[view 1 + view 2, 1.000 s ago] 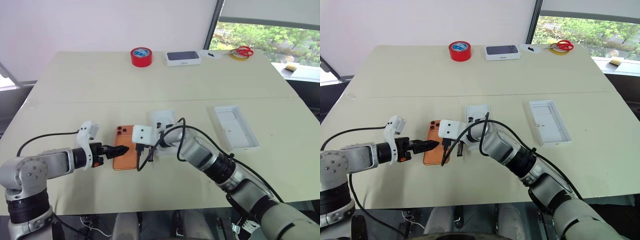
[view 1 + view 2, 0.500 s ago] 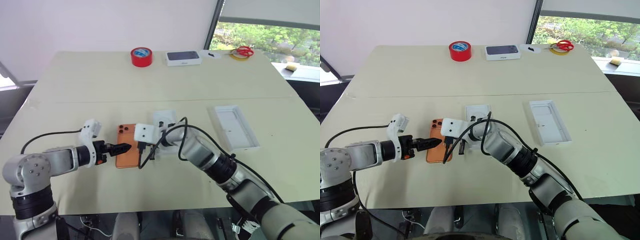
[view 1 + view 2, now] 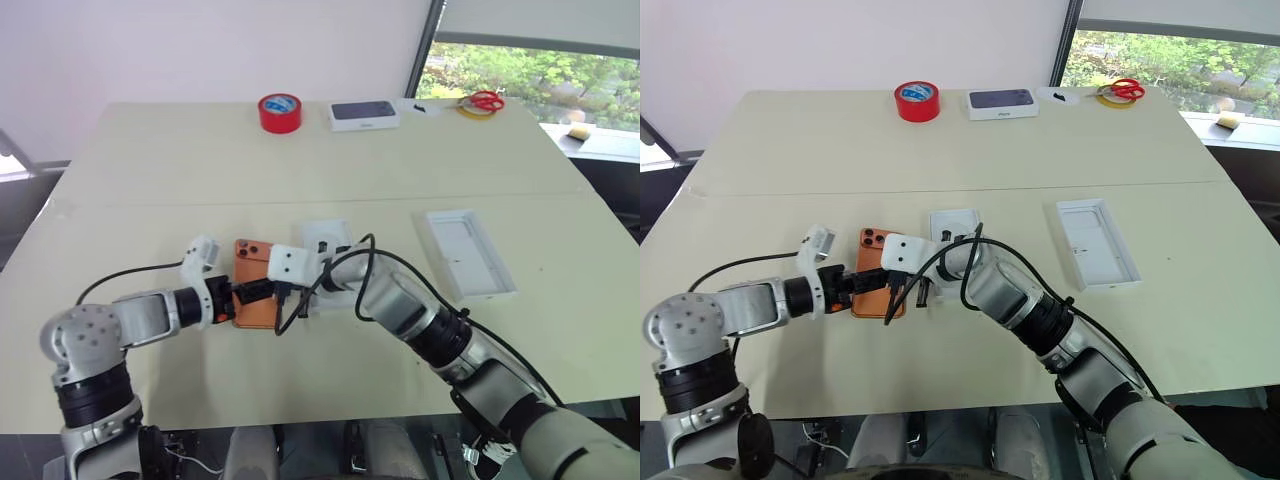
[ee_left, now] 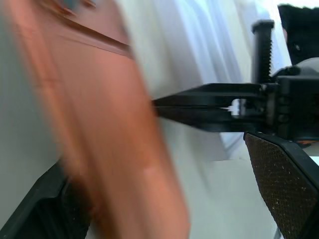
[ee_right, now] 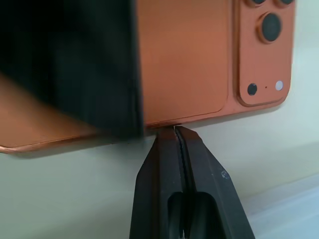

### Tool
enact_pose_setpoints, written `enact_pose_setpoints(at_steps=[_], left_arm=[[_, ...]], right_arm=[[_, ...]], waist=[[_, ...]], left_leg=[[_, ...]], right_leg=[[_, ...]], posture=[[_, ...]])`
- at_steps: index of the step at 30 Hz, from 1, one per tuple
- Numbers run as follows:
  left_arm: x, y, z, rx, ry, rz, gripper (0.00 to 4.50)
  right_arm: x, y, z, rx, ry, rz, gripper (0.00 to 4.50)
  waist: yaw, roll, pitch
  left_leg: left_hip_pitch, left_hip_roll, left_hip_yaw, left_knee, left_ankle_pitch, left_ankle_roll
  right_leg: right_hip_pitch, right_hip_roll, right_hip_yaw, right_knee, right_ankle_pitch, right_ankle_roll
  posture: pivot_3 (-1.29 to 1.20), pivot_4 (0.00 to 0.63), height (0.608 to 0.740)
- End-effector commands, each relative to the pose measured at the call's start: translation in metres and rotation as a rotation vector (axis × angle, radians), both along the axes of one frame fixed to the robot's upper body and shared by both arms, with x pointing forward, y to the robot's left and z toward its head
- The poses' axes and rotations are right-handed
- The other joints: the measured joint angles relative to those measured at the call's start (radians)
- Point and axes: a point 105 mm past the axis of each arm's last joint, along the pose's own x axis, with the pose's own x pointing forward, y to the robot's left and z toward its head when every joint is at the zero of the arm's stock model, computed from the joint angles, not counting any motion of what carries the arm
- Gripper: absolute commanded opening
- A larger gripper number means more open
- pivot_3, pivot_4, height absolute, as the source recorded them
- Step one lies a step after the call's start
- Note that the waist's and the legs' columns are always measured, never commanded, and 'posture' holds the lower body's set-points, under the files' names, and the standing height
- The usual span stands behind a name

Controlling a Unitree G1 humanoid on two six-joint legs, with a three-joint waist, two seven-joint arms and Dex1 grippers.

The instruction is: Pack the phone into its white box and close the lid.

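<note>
Beige desk by a window, orange phone lying camera-side up near its front middle, left gripper jaws spread wide around the phone's edge, right gripper jaws clenched empty, tips touching the phone's opposite edge, one white box part close by on the right, the other well apart.

The phone lies back-up on the bench, camera cluster at its far end. The left pincer reaches over its left edge; the right pincer stands at its right edge. One white box part lies just to the right, the other well apart.
</note>
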Motion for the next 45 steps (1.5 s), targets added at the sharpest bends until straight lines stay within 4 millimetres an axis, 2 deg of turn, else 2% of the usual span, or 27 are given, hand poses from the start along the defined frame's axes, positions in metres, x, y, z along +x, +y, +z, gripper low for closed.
enact_pose_setpoints(at_steps=[1,12,17,18,19,23,31,34,36,37,40,42,45], left_arm=[[-0.003,-0.009,0.012,0.014,-0.056,-0.051,4.48],[0.007,0.025,0.006,-0.001,0.002,0.107,4.48],[0.008,0.031,0.000,-0.034,0.035,0.156,4.48],[0.008,0.030,0.000,-0.046,0.037,0.161,3.98],[0.008,0.029,0.000,-0.058,0.037,0.162,3.68],[0.007,0.026,0.001,-0.086,0.036,0.161,1.75],[0.008,0.030,-0.001,-0.147,0.064,0.202,1.75],[0.008,0.031,-0.001,-0.156,0.067,0.211,0.86],[0.009,0.031,0.002,-0.172,0.062,0.217,0.02],[0.010,0.031,0.005,-0.194,0.049,0.225,0.02],[0.016,0.031,0.015,-0.258,0.019,0.262,0.02],[0.018,0.028,0.022,-0.295,0.003,0.271,0.02],[0.028,0.012,0.052,-0.406,-0.057,0.254,0.02]], right_arm=[[-0.006,0.008,0.003,0.018,-0.005,0.040,0.00],[-0.005,0.006,0.003,0.019,-0.004,0.031,0.00],[-0.005,0.006,0.003,0.019,-0.005,0.032,0.00],[-0.005,0.006,0.003,0.018,-0.005,0.032,0.00],[-0.005,0.006,0.003,0.017,-0.006,0.033,0.00],[-0.005,0.006,0.003,0.015,-0.012,0.036,0.00],[-0.004,0.004,0.018,0.047,-0.051,0.038,0.00],[-0.001,0.000,0.030,0.080,-0.092,0.026,0.00],[0.002,-0.004,0.038,0.104,-0.122,0.009,0.00],[0.004,-0.008,0.047,0.151,-0.147,-0.007,0.00],[0.008,-0.025,0.070,0.256,-0.194,-0.058,0.00],[0.006,-0.036,0.078,0.297,-0.185,-0.071,0.00],[-0.011,-0.078,0.093,0.415,-0.125,-0.076,0.00]], waist=[[-0.001,0.000,0.000],[0.000,0.000,0.000],[0.000,0.000,0.000],[0.000,0.000,0.000],[0.000,0.000,0.000],[0.001,0.000,0.000],[0.001,0.000,0.000],[0.002,-0.001,0.000],[0.003,-0.001,0.000],[0.003,-0.001,0.000],[0.004,-0.001,0.001],[0.006,-0.002,0.001],[0.023,-0.003,0.002]], left_leg=[[0.000,0.000,0.000,0.000,0.000,0.000],[0.000,0.000,0.000,0.000,0.000,0.000],[0.000,0.000,0.000,0.000,0.000,0.000],[0.000,0.000,0.000,0.000,0.000,0.000],[0.000,0.000,0.000,0.000,0.000,0.000],[0.000,0.000,0.000,0.000,0.000,0.000],[0.000,0.000,0.000,0.000,0.000,0.000],[0.000,0.000,0.000,0.000,0.000,0.000],[0.000,0.000,0.000,0.000,0.000,0.000],[0.001,0.000,0.000,0.000,0.000,0.000],[0.000,0.000,0.000,-0.001,0.000,0.000],[-0.001,0.000,-0.001,-0.001,0.000,0.000],[-0.003,-0.001,-0.002,0.000,0.000,0.000]], right_leg=[[0.000,0.000,0.000,0.000,0.000,0.000],[0.000,0.000,0.000,0.000,0.000,0.000],[0.000,0.000,0.000,0.000,0.000,0.000],[0.000,0.000,0.000,0.000,0.000,0.000],[0.000,0.000,0.000,0.000,0.000,0.000],[0.000,0.000,0.000,0.000,0.000,0.000],[0.000,0.000,0.000,0.000,0.000,0.000],[-0.001,0.000,0.000,0.000,0.000,0.000],[0.000,0.000,0.000,-0.001,0.000,0.000],[0.001,0.000,0.000,-0.001,0.000,0.000],[0.000,0.000,0.000,-0.001,0.000,0.000],[0.000,0.000,0.000,-0.001,0.000,0.000],[0.000,-0.001,-0.001,-0.002,0.000,0.000]], posture=[[0.00,0.150,0.730],[0.00,0.150,0.730],[0.00,0.150,0.730],[0.00,0.150,0.730],[0.00,0.150,0.730],[0.00,0.150,0.730],[0.00,0.150,0.730],[0.00,0.150,0.730],[0.00,0.150,0.730],[0.00,0.150,0.730],[0.00,0.150,0.730],[0.00,0.150,0.730],[0.00,0.150,0.730]])
